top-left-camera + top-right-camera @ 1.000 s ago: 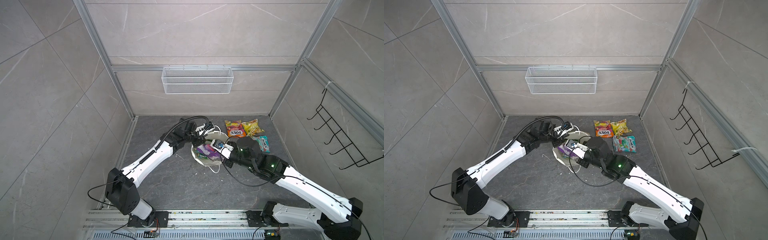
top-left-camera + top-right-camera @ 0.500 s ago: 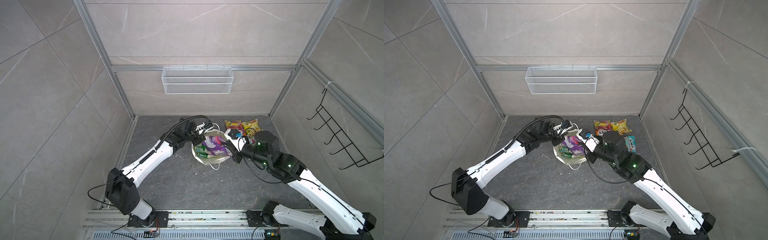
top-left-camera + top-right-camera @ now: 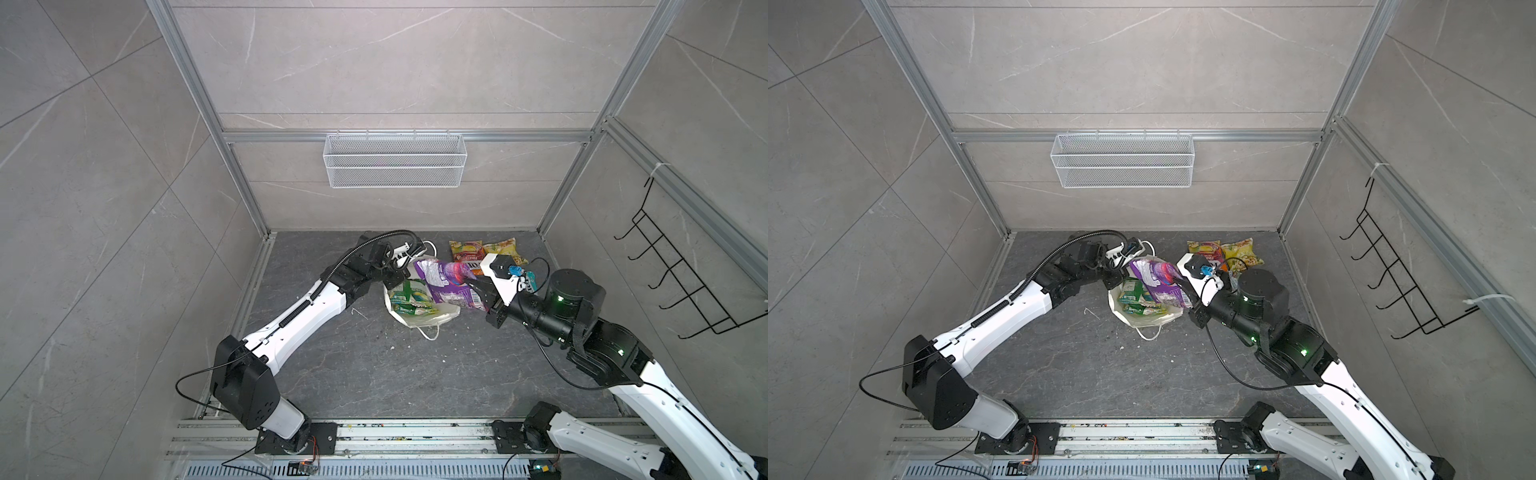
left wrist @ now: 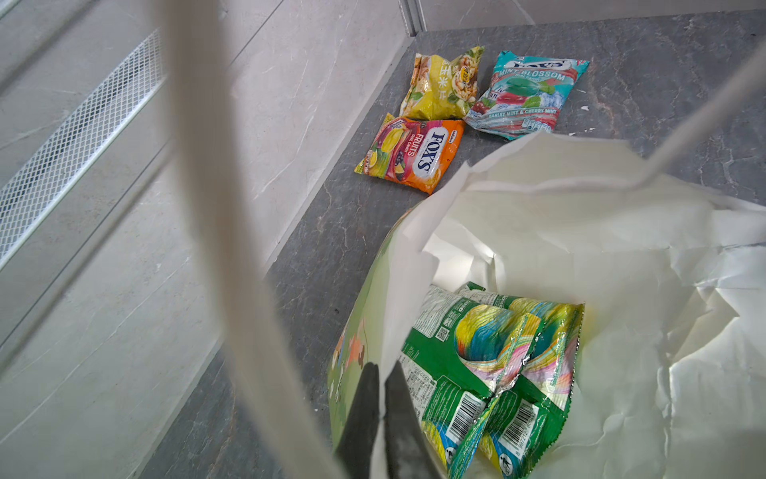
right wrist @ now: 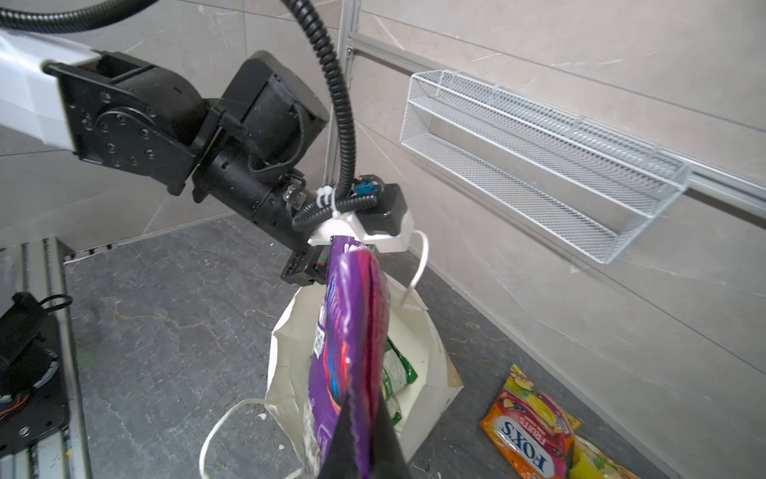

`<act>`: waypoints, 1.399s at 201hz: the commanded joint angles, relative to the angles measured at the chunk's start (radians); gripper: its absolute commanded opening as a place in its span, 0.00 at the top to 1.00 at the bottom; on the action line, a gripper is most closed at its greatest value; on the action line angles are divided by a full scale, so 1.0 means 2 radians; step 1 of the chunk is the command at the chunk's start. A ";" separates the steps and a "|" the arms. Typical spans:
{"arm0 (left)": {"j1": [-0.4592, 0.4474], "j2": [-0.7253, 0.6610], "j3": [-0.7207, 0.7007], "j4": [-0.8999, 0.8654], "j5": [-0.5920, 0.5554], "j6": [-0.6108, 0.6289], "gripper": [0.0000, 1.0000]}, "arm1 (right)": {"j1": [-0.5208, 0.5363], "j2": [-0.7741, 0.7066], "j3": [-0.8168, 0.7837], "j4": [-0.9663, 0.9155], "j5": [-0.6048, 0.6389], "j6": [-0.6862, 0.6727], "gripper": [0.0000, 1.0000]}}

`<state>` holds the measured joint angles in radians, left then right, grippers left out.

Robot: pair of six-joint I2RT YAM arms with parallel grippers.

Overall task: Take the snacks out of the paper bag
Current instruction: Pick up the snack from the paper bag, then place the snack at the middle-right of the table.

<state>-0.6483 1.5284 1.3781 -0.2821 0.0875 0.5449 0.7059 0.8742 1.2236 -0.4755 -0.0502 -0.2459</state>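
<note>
**Purple packet (image 3: 449,284) clear of the paper bag (image 3: 430,321)**

Within the last second the right gripper (image 5: 358,439), earlier down inside the bag, rose with the purple packet pinched by one end. The packet hung just above the bag's mouth. The left gripper (image 4: 383,398) stayed clamped on the bag's rim. That likely made a fourth snack out, with two green packets (image 4: 497,365) left inside. Only the left wrist view showed that rim pinch and the whole teal Mint Blossom packet (image 4: 526,95) beyond the bag. In both top views the right arm largely covered it.
</note>
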 commanded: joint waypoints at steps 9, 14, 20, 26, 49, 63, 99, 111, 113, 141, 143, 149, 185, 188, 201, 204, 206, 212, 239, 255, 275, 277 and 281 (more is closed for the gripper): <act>-0.001 -0.016 0.000 0.018 -0.035 -0.009 1.00 | -0.010 -0.001 0.022 0.022 0.073 0.023 1.00; 0.000 -0.018 0.000 0.018 -0.039 -0.009 1.00 | -0.013 0.002 0.023 0.022 0.079 0.026 1.00; 0.000 -0.018 -0.001 0.020 -0.043 -0.010 1.00 | -0.018 0.006 0.025 0.020 0.083 0.032 1.00; 0.000 -0.020 -0.002 0.022 -0.049 -0.010 1.00 | -0.023 0.011 0.028 0.017 0.086 0.037 1.00; 0.000 -0.025 -0.009 0.030 -0.073 -0.012 1.00 | -0.050 0.028 0.030 0.014 0.084 0.059 1.00; 0.000 -0.031 -0.017 0.038 -0.092 -0.014 1.00 | -0.070 0.036 0.031 0.014 0.076 0.073 1.00; 0.000 -0.049 -0.035 0.049 -0.133 -0.005 1.00 | -0.113 0.047 0.032 0.017 0.050 0.103 1.00; 0.000 -0.052 -0.038 0.048 -0.148 0.001 1.00 | -0.130 0.052 0.034 0.018 0.042 0.116 1.00; 0.000 -0.052 -0.038 0.048 -0.150 0.002 1.00 | -0.133 0.053 0.034 0.018 0.040 0.117 1.00; 0.003 -0.058 -0.039 0.043 -0.173 0.020 1.00 | -0.171 0.073 0.037 0.011 0.018 0.144 1.00; 0.003 -0.058 -0.038 0.042 -0.175 0.022 1.00 | -0.174 0.075 0.037 0.010 0.016 0.147 1.00; 0.004 -0.059 -0.037 0.040 -0.183 0.027 1.00 | -0.181 0.080 0.036 0.010 0.013 0.153 1.00; 0.021 -0.072 -0.031 0.031 -0.197 0.033 1.00 | -0.206 0.112 0.029 0.009 -0.042 0.167 1.00; 0.022 -0.073 -0.032 0.031 -0.193 0.032 1.00 | -0.206 0.115 0.029 0.008 -0.048 0.166 1.00; 0.024 -0.077 -0.037 0.030 -0.180 0.029 1.00 | -0.207 0.133 0.031 0.004 -0.066 0.167 1.00; 0.025 -0.077 -0.038 0.030 -0.178 0.029 1.00 | -0.207 0.138 0.032 0.003 -0.073 0.167 1.00; 0.025 -0.077 -0.038 0.030 -0.177 0.029 1.00 | -0.207 0.141 0.033 0.002 -0.077 0.167 1.00; 0.025 -0.075 -0.040 0.028 -0.172 0.028 1.00 | -0.206 0.151 0.035 -0.001 -0.087 0.167 1.00; 0.025 -0.069 -0.049 0.027 -0.151 0.025 1.00 | -0.207 0.177 0.028 -0.001 -0.092 0.188 1.00; 0.025 -0.068 -0.058 0.034 -0.139 0.021 1.00 | -0.212 0.188 0.025 -0.002 -0.082 0.201 1.00; 0.024 -0.068 -0.065 0.036 -0.130 0.018 1.00 | -0.227 0.209 0.034 -0.012 -0.099 0.221 1.00; 0.024 -0.068 -0.065 0.037 -0.130 0.018 1.00 | -0.228 0.211 0.035 -0.013 -0.102 0.223 1.00; 0.025 -0.068 -0.065 0.037 -0.129 0.017 1.00 | -0.231 0.216 0.036 -0.013 -0.111 0.226 1.00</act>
<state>-0.6006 1.4235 1.2510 -0.2443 -0.2070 0.5835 0.2768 1.2724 1.2621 -0.5091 -0.2077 0.1368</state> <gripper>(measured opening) 0.047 0.046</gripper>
